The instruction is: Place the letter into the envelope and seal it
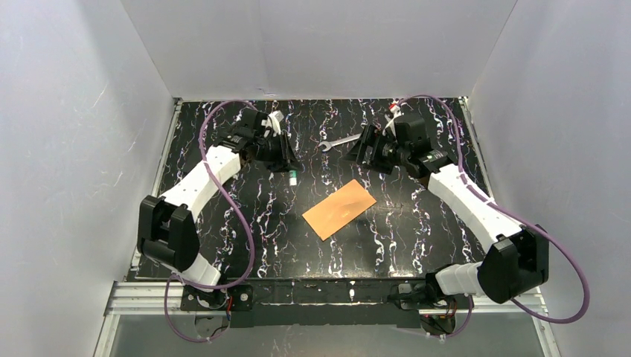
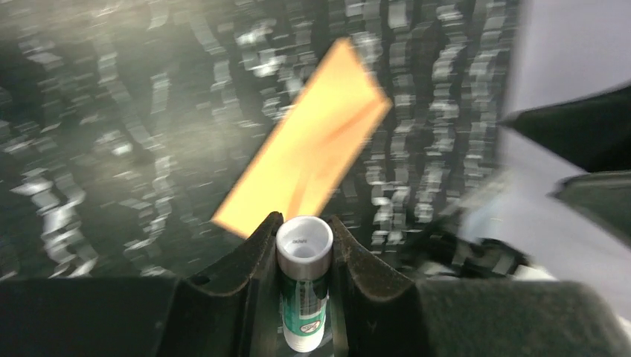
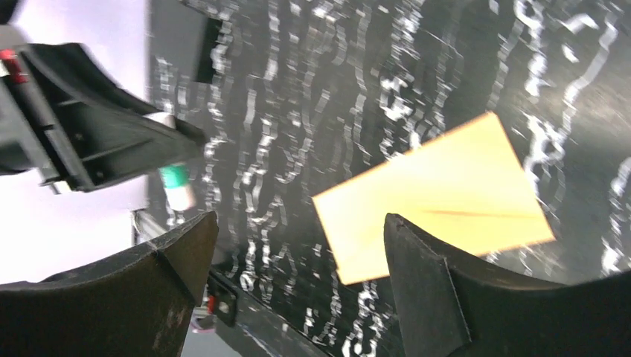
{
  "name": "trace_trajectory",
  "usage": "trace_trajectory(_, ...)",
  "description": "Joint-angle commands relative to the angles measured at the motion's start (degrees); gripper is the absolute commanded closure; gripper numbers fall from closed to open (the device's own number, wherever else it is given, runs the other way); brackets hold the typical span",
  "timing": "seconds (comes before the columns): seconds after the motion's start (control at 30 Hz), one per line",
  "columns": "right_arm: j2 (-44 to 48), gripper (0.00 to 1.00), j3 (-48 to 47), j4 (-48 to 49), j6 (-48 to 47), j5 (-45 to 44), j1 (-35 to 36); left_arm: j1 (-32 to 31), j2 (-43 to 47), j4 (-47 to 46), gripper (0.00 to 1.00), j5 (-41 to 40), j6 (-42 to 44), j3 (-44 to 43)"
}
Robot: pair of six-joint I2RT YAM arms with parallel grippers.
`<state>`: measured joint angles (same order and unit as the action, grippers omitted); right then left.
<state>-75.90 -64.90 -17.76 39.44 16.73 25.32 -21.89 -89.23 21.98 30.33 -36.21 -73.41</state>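
Envelope (image 1: 339, 209) flat, long axis near-left to far-right.

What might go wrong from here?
The envelope lies loose on the table, and the open right gripper is not holding it, so rubbing with the glue stick might shove it sideways. The left gripper pinches that smooth round stick, which might slip or tilt under pressure.
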Motion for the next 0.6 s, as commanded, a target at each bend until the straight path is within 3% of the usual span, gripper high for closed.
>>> trace_trajectory(0.0, 0.0, 0.12, 1.8, -8.3, -4.8, -8.3, 0.1, -0.6, -3.2, 22.6, 1.00, -20.0, 17.4, -1.9)
trace_trajectory(0.17, -1.4, 0.13, 3.2, -9.0, -4.3, -9.6, -0.1, -1.0, -6.6, 24.2, 1.00, -29.4, 14.7, 1.2)
trace_trajectory(0.37, -4.4, 0.17, 2.3, -5.8, -2.8, 0.8, -0.8, -1.9, -10.8, 23.1, 1.00, -35.4, 12.2, 2.4)
trace_trajectory(0.57, -5.8, 0.18, 2.6, -4.5, -1.1, 3.5, -0.8, -2.2, -14.8, 21.7, 0.88, -35.6, 9.2, 2.5)
